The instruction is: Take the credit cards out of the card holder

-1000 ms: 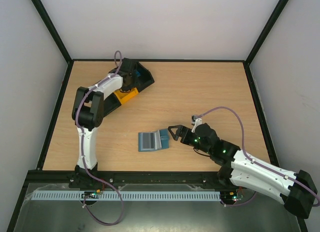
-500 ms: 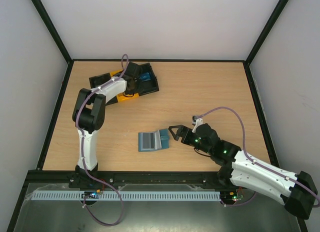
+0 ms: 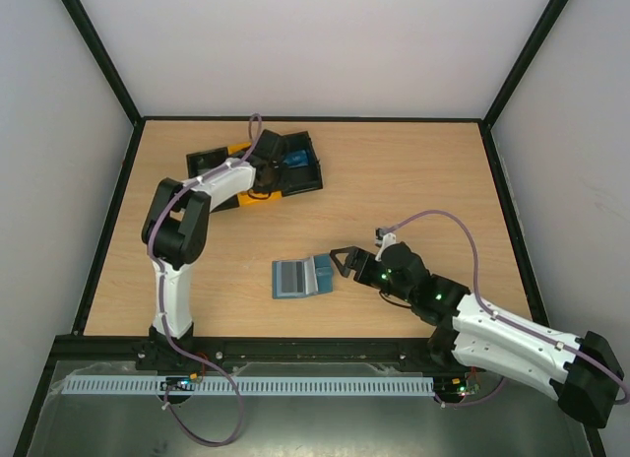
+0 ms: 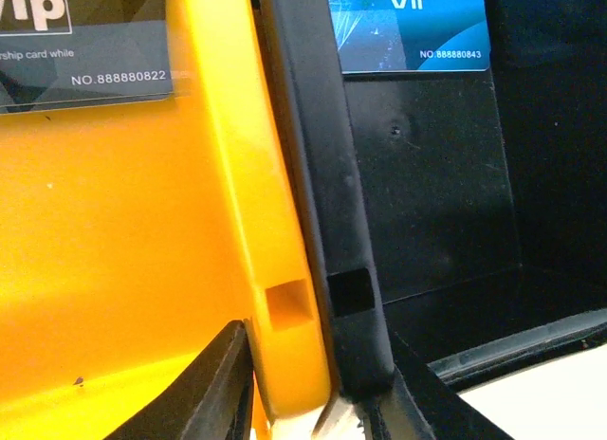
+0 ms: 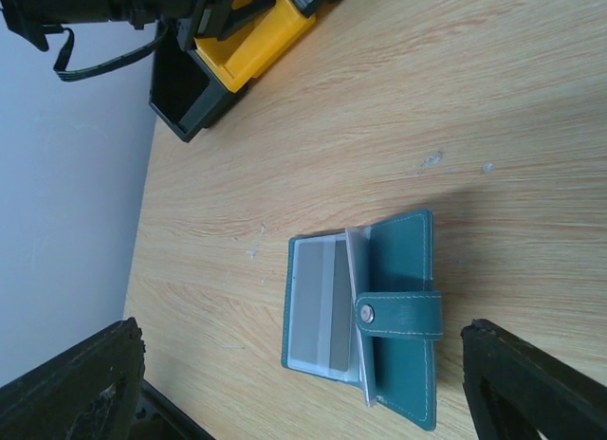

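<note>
The table (image 3: 394,181) fills the middle of the overhead view. The left arm (image 3: 172,230) reaches to its upper left. The right arm (image 3: 502,334) lies across the lower right, pointing left. The tray (image 3: 202,162), black with a yellow middle bin, sits tilted at upper left.

The left gripper (image 4: 313,388) is clamped on the tray. In its wrist view one finger is in the yellow bin and the other in a black bin, with the two walls pinched between them. The right gripper (image 3: 337,263) is spread wide and holds nothing, just right of the holder (image 3: 300,277).

The holder lies open just below the table's centre, with a snap strap across its right panel. A blue card (image 4: 408,27) lies in the tray's right black bin. A dark card (image 4: 85,37) lies in the yellow bin.
</note>
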Robot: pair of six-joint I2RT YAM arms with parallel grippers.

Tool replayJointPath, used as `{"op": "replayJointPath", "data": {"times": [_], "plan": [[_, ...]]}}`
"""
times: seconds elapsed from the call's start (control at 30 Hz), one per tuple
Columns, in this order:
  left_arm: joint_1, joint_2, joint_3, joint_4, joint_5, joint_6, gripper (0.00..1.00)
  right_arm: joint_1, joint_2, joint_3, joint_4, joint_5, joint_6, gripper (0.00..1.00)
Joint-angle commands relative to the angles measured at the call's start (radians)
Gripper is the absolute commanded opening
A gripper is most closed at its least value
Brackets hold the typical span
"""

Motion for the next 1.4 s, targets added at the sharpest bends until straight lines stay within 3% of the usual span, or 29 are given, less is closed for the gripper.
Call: {"op": "replayJointPath", "data": {"times": [0.0, 0.2, 0.37, 0.6, 0.8, 1.07, 1.37], "plan": [[-0.043, -0.049, -0.013, 0.060, 0.119, -0.073, 0.32, 0.000, 0.039, 0.010, 0.039, -0.025, 0.017, 0.89], [-0.039, -0.103, -0.039, 0.055, 0.120, -0.084, 0.53, 0.006, 0.084, 0.030, 0.049, -0.038, 0.033, 0.85], [-0.019, -0.189, -0.113, 0.077, 0.170, -0.090, 0.65, 0.031, 0.139, 0.062, 0.085, -0.040, 0.043, 0.71], [0.035, -0.370, -0.366, 0.194, 0.336, -0.099, 0.76, 0.115, 0.287, 0.148, 0.128, -0.007, 0.050, 0.45], [0.090, -0.501, -0.584, 0.274, 0.478, -0.101, 0.84, 0.147, 0.427, 0.209, 0.184, -0.008, 0.065, 0.37], [0.105, -0.612, -0.798, 0.368, 0.626, -0.119, 0.86, 0.150, 0.635, 0.287, 0.212, 0.017, 0.021, 0.31], [0.104, -0.658, -0.943, 0.422, 0.698, -0.123, 0.80, 0.149, 0.805, 0.314, 0.192, 0.039, 0.001, 0.27]]}}
